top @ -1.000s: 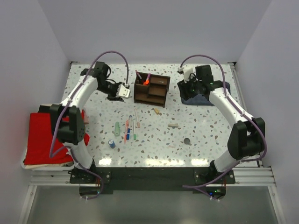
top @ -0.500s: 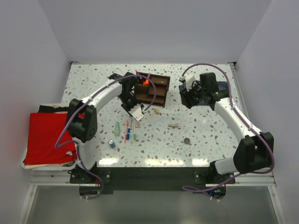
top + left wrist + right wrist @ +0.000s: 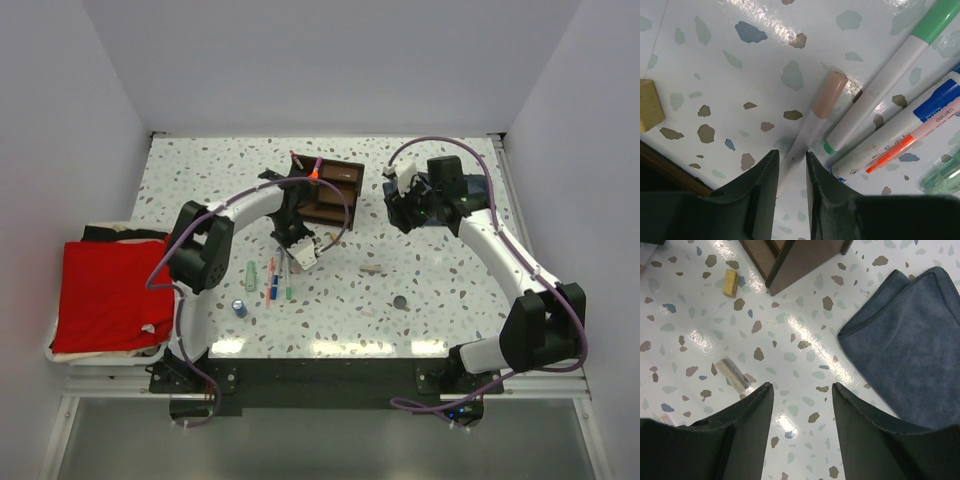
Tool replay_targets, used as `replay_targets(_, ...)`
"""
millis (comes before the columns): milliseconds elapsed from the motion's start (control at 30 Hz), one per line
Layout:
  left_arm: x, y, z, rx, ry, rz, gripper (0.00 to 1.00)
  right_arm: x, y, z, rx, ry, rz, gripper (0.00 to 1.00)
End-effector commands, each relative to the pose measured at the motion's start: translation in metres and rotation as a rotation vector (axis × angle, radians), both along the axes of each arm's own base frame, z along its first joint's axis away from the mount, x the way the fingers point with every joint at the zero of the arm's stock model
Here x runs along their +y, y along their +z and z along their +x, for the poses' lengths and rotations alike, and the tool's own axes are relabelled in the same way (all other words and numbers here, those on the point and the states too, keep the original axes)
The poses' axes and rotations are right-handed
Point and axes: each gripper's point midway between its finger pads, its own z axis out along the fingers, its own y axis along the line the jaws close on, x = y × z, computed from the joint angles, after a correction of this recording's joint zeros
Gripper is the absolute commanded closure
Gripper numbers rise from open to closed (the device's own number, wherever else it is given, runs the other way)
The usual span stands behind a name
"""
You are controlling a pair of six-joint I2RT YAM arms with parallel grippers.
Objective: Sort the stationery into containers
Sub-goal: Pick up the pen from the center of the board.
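The table (image 3: 450,260) has a glossy white top with grey, brown and bluish speckles. Bright light from above gives a row of white reflections (image 3: 330,347) along its near edge. Plain pale walls stand at three sides: the back wall (image 3: 330,60), the left wall (image 3: 50,120) and the right wall (image 3: 590,100). A metal rail (image 3: 100,385) runs before the near edge, with a grey surface (image 3: 320,440) below it.

Glossy table (image 3: 765,75), matt wooden organizer (image 3: 800,260)
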Motion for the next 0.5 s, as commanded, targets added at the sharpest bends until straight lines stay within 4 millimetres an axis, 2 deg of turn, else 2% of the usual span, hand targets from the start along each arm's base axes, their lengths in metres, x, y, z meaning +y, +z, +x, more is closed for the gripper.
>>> replay_targets(0, -0.002, -0.001, 0.005, -0.031, -0.029, 0.016, 0.69, 0.001, -0.001, -0.003, -0.001, 0.020, -0.002, 0.46)
replay_targets(267, 0.004, -0.022, -0.016, 0.009, -0.021, 0.044, 0.71, 0.001, -0.004, -0.003, 0.008, 0.011, -0.004, 0.46)
replay_targets(467, -0.007, -0.031, -0.037, 0.064, 0.016, 0.043, 0.71, -0.002, -0.005, -0.006, 0.020, 0.017, -0.018, 0.46)
